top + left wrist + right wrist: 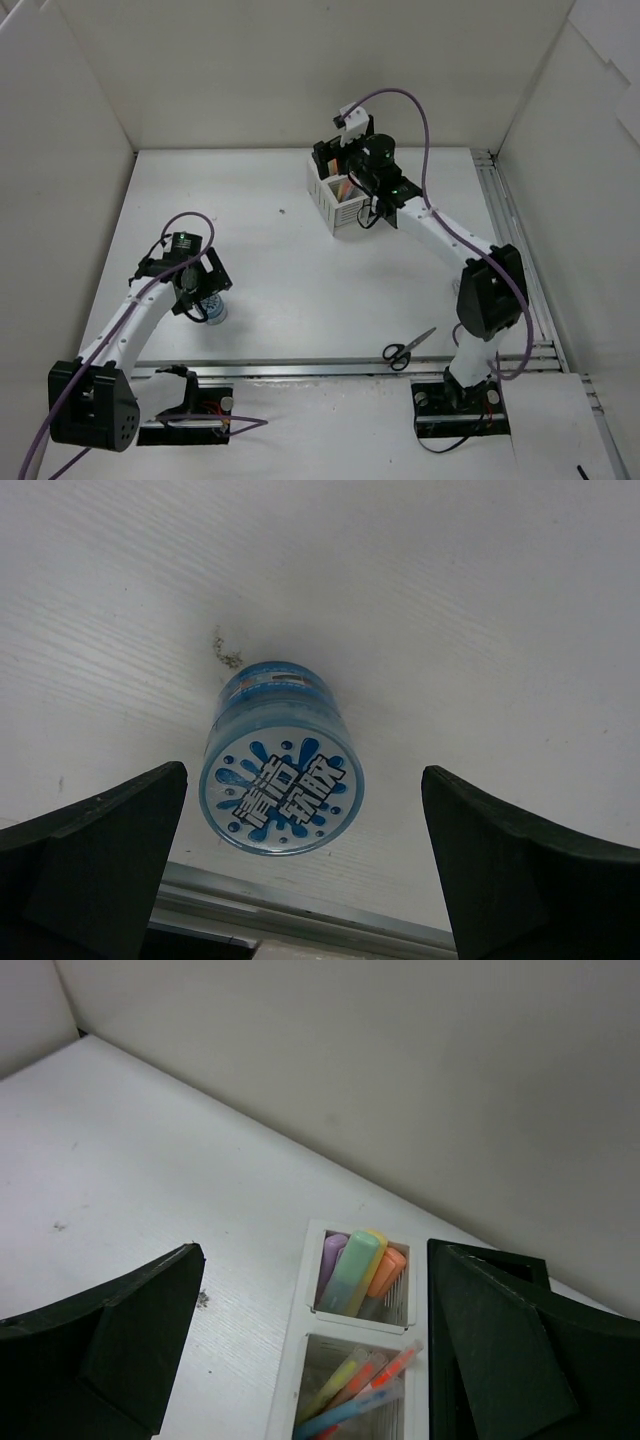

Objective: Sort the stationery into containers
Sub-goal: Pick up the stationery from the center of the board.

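White table (300, 290) — plain white walls (250, 70) on three sides — even light.

the only lettering is on the lid of the small round jar (281, 785), low in the middle of the left wrist view: four bold white chinese characters with black outlines, set in two slanted rows over a blue splash with blue dots around it. the strokes are too stylised to read with certainty. a band of tiny print on the jar's side is too small to read.
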`<control>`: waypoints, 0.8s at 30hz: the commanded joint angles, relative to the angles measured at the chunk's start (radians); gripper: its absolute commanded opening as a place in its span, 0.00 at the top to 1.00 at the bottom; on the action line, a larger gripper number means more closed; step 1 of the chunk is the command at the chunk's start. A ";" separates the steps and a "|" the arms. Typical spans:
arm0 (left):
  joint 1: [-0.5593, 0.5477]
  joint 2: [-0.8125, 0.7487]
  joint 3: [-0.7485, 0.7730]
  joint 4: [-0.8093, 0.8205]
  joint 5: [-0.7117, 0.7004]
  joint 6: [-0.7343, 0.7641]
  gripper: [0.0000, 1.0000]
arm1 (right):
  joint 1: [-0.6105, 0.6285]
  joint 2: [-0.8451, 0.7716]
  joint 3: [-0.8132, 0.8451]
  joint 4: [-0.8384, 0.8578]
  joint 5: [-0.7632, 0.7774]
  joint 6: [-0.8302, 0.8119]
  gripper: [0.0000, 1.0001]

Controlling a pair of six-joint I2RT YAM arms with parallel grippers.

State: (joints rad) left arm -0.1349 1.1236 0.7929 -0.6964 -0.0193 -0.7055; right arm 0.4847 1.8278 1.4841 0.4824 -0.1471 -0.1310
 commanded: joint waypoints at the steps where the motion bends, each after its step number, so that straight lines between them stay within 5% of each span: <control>1: -0.023 0.027 0.002 -0.031 -0.068 -0.049 0.01 | 0.017 -0.181 -0.065 0.041 0.084 -0.006 0.02; 7: -0.072 0.113 0.006 0.012 -0.096 -0.051 0.02 | 0.022 -0.389 -0.277 -0.056 0.324 0.065 0.02; 10: -0.092 0.148 0.020 0.031 -0.103 -0.043 0.12 | 0.022 -0.492 -0.382 -0.108 0.409 0.109 0.02; 24: -0.233 0.139 0.094 0.070 -0.091 0.015 0.78 | 0.018 -0.826 -0.596 -0.358 0.633 0.221 0.02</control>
State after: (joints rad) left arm -0.3313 1.3014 0.7864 -0.6689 -0.1028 -0.7303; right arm 0.5091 1.0637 0.9077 0.1314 0.3874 0.0479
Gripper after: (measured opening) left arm 0.612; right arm 0.978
